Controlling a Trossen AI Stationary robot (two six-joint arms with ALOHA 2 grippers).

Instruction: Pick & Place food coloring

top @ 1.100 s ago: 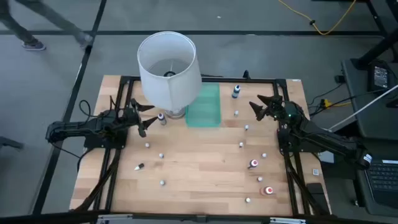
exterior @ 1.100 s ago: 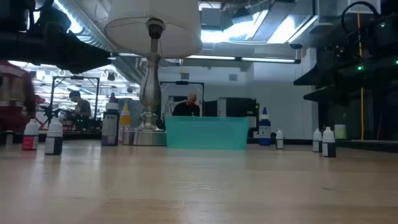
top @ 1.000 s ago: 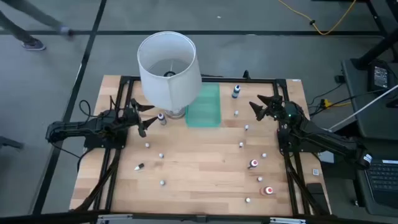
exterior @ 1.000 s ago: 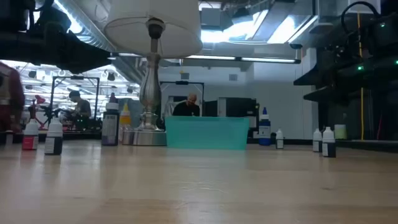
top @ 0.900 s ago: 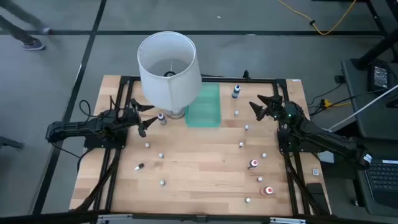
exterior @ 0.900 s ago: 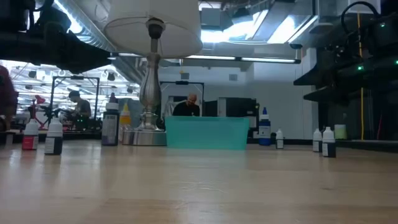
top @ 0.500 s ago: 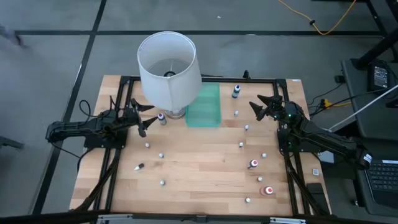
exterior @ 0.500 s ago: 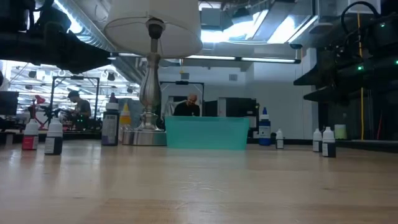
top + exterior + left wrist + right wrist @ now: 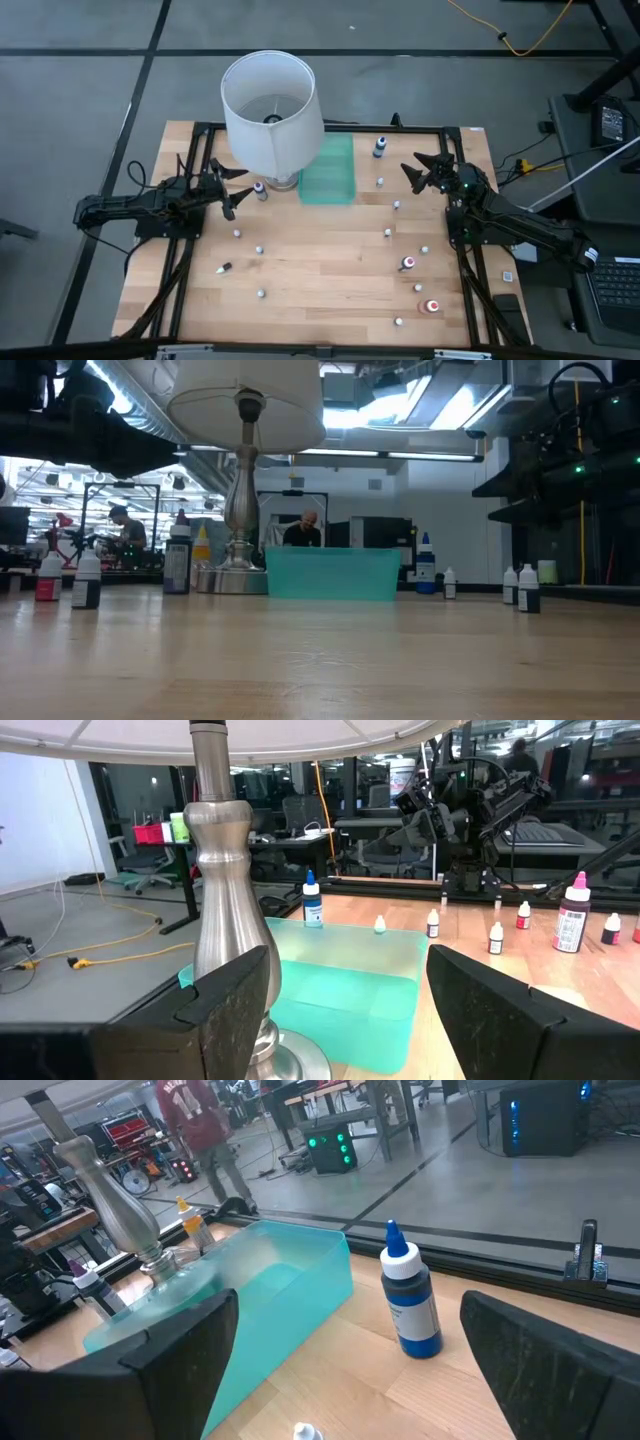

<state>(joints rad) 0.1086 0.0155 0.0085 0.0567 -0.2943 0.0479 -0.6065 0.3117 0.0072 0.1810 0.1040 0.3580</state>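
From above we see the left gripper (image 9: 226,186) at the left edge of the wooden table (image 9: 320,270), its fingers spread wide and holding nothing, pointing toward the lamp (image 9: 272,110). A dark bottle (image 9: 260,187) stands just beside the lamp's base, close in front of that gripper. Below it on the boards, a few tiny food coloring bottles (image 9: 259,249) stand apart from each other, and one (image 9: 224,268) lies on its side. Right of the lamp's base we find the green tray (image 9: 328,170), flat on the table with nothing in it that we can make out. Past the tray, a blue bottle (image 9: 379,148) stands near the far edge, and more small bottles are scattered over the right half, among them two red ones (image 9: 407,264) toward the near right corner. The right gripper (image 9: 424,170) sits at the right side, jaws wide and empty, facing the tray. In the low view we see a person (image 9: 305,530) in the room beyond the table.
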